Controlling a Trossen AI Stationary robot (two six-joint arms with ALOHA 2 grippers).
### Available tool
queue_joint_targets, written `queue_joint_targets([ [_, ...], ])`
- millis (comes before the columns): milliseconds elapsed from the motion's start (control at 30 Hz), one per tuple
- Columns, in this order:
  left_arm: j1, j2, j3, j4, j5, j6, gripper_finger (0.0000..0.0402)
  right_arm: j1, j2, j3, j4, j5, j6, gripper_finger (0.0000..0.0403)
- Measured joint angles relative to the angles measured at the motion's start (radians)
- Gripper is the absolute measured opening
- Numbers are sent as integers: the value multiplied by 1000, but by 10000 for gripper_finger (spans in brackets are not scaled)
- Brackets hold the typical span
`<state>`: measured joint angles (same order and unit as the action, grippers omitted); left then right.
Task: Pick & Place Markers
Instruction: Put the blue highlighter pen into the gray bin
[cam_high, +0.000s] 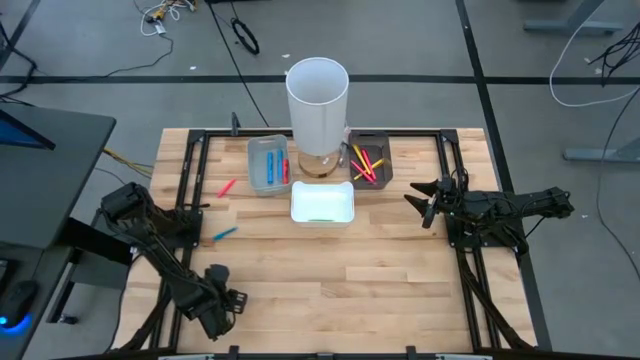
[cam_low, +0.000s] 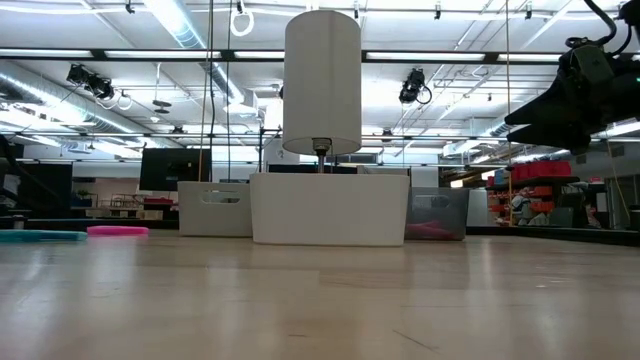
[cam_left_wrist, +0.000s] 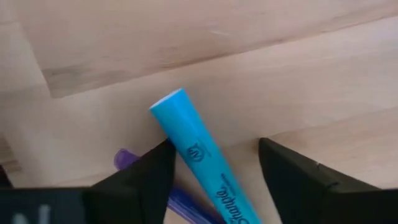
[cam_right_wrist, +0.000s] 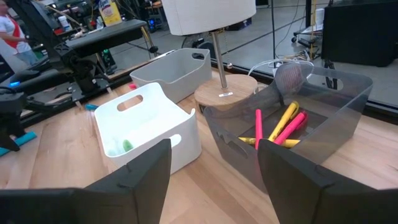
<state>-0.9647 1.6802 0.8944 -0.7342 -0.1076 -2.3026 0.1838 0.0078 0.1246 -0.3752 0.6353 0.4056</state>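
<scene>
While both arms sit out at the table (cam_high: 400, 280) edges, the tall white lamp (cam_high: 318, 105) stands at the far-middle of the wood top; everything else is placed off it.

Trays, all near the lamp base: white tray (cam_high: 322, 203) just in front, w/ something green inside; pale blue-grey tray (cam_high: 268, 164) just to its left, holding blue and red markers; dark clear tray (cam_high: 370, 162) just to its right, w/ yellow and pink/red markers (cam_right_wrist: 283, 127) lying crossed in it.

Left arm: well to the lamp's near-left, by the front table edge. Left gripper (cam_high: 222, 305) is low over the wood, fingers (cam_left_wrist: 140, 180) spread apart, w/ a light-blue marker (cam_left_wrist: 202, 155) lying between them, slanted. It sits against one finger, clear of the other, so not pinched. A purple marker (cam_left_wrist: 127, 158) pokes out just beside it, partly hidden behind that finger.

Right arm: off to the lamp's right, raised above the table in the low view. Right gripper (cam_high: 425, 203) points toward the trays, fingers (cam_right_wrist: 149, 168) spread, nothing between them.

Loose markers on the wood, left of the lamp: a red/pink one (cam_high: 227, 188) just left of the blue-grey tray, and a blue one (cam_high: 224, 234) nearer the front, well apart from the trays.
</scene>
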Motion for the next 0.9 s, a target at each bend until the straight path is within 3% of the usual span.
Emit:
queue_joint_targets([
  [233, 5, 0, 0, 25, 12, 22, 140, 0, 0, 0, 0, 0, 0, 242],
  [433, 16, 0, 0, 35, 15, 44, 88, 0, 0, 0, 0, 0, 0, 242],
  [900, 38, -2, 0, 36, 0, 83, 76, 0, 0, 0, 0, 0, 0, 242],
])
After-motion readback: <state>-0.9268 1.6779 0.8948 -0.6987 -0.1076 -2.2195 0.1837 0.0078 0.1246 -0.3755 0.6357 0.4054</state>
